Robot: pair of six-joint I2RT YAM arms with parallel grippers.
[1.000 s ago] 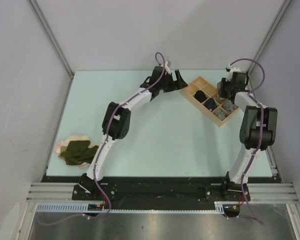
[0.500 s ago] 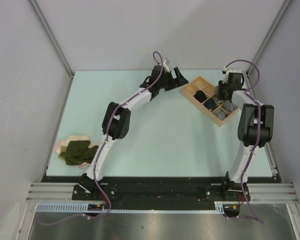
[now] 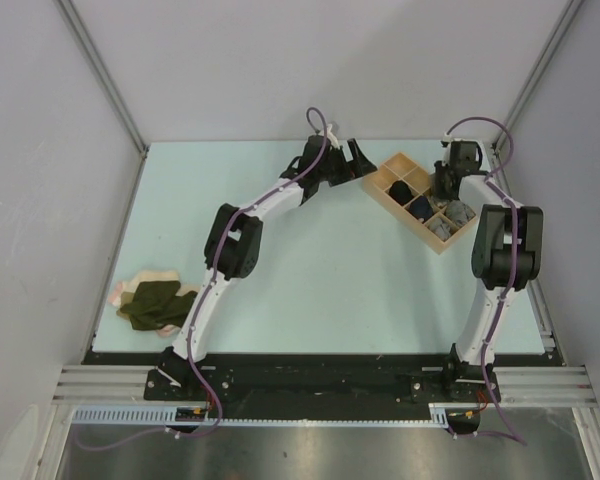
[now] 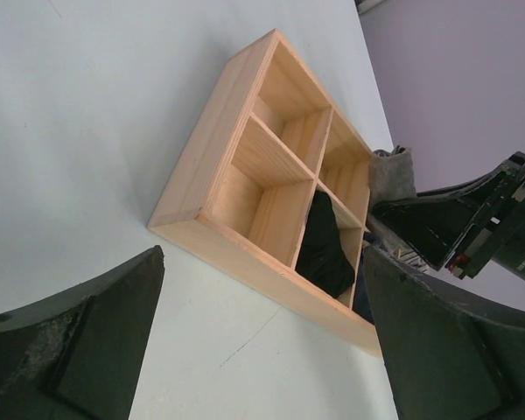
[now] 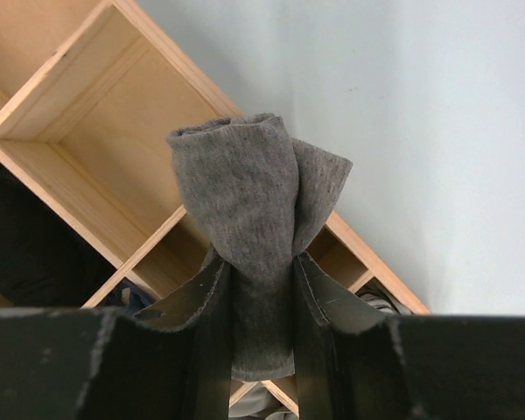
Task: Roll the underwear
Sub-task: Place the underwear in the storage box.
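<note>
My right gripper is shut on a rolled grey underwear, which it holds upright above the wooden tray. From above, the right gripper hangs over the tray's far right side. A black underwear fills one compartment, and others hold dark and grey pieces. My left gripper is open and holds nothing, low over the table just left of the tray. More underwear, olive green on pale pink, lies in a pile at the table's left edge.
The tray sits at an angle at the back right of the table, with some compartments showing bare wood. Walls close in the table at the back and both sides. The two grippers are close together on either side of the tray.
The right gripper has moved slightly lower over the tray with the grey roll still in it. The left gripper has barely moved.
</note>
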